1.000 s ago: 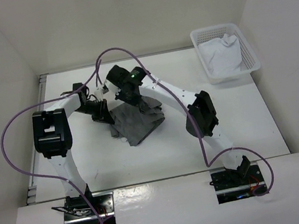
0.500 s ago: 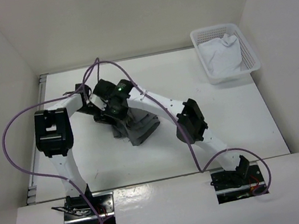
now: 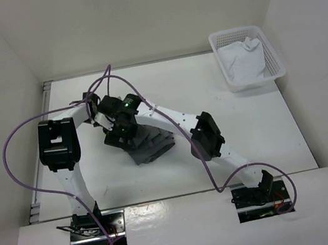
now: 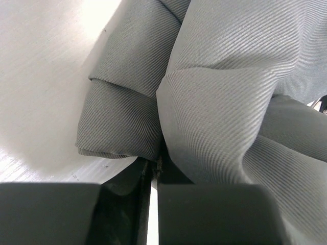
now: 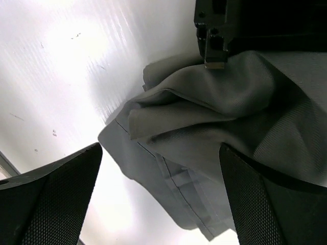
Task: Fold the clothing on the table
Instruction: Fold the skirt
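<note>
table (image 3: pixel 262 137): matte white | skirt (image 3: pixel 150 151): bunched dark grey, left of centre | basket (image 3: pixel 234 33): white lattice, far right corner

clothing (image 4: pixel 219 102): soft grey cloth, fine diagonal twill weave, matt. table (image 5: pixel 76 61): smooth matt white, faint streaky grain, few scuffs. basket (image 3: pixel 277 59): white plastic lattice; right gripper (image 5: pixel 161 148) pads (image 5: pixel 56 199): black, fine dimpled texture.

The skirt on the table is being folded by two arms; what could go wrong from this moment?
1. The left gripper is shut on a fold of the skirt, while the right gripper is open over it. A pull by the left could drag the loose layers apart.
2. Both wrists crowd over the skirt, with a purple cable looped close to them. They might collide, or the cable might snag.
</note>
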